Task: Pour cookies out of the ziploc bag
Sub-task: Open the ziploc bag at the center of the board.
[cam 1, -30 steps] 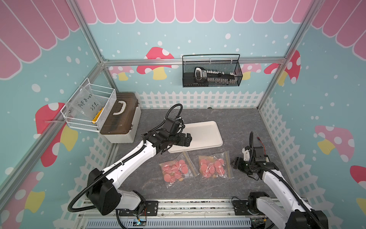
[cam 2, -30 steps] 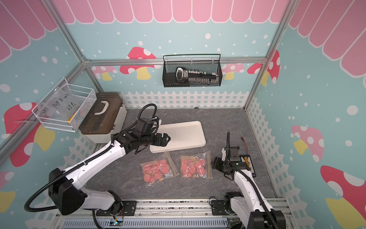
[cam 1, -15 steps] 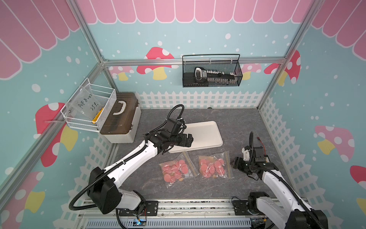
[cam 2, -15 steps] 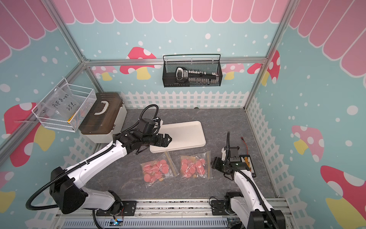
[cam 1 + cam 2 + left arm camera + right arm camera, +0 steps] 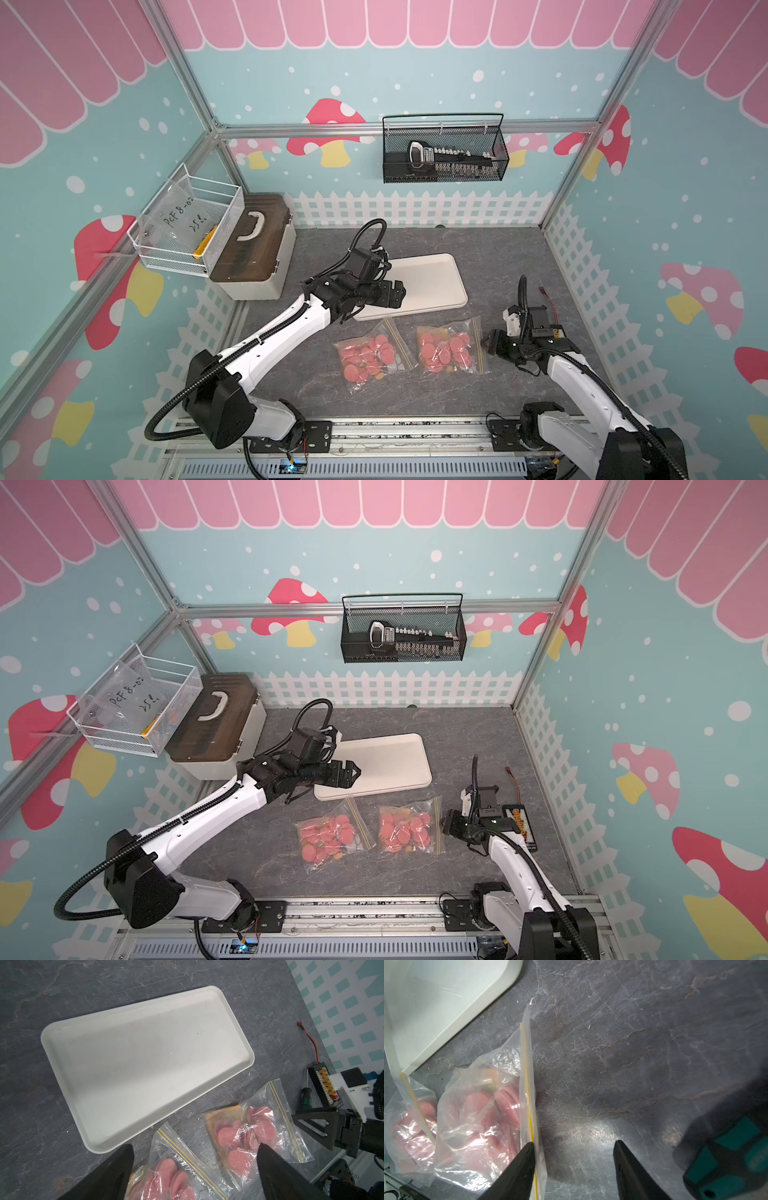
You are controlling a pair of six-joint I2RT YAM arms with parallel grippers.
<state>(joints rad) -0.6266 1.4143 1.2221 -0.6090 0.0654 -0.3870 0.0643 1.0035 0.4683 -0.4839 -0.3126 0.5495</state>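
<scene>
Cookies (image 5: pixel 446 353) lie bagged by the tray (image 5: pixel 145 1053) edge; my right gripper's (image 5: pixel 574 1142) jaws spread at the zip (image 5: pixel 527 1084), left gripper's (image 5: pixel 194 1145) open above the tray's near edge; open surface (image 5: pixel 633 1053) beyond.

cookies (image 5: pixel 444 353): pink-red, few orange | bags (image 5: pixel 475 330): clear, yellow stripes | tray (image 5: pixel 428 278): white | counter (image 5: pixel 498 266): dark grey, thin veins | walls (image 5: pixel 436 75): teal, white dots, mushrooms | fingers (image 5: pixel 108 1178): black

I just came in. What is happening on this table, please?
Two clear zip bags of cookies, the left bag and the right bag, lie flat on the grey table before an empty white tray. The right gripper, jaws apart, is at the right bag's zip edge, not yet gripping. The left gripper hovers open by the tray's near corner. No cookies are out.
</scene>
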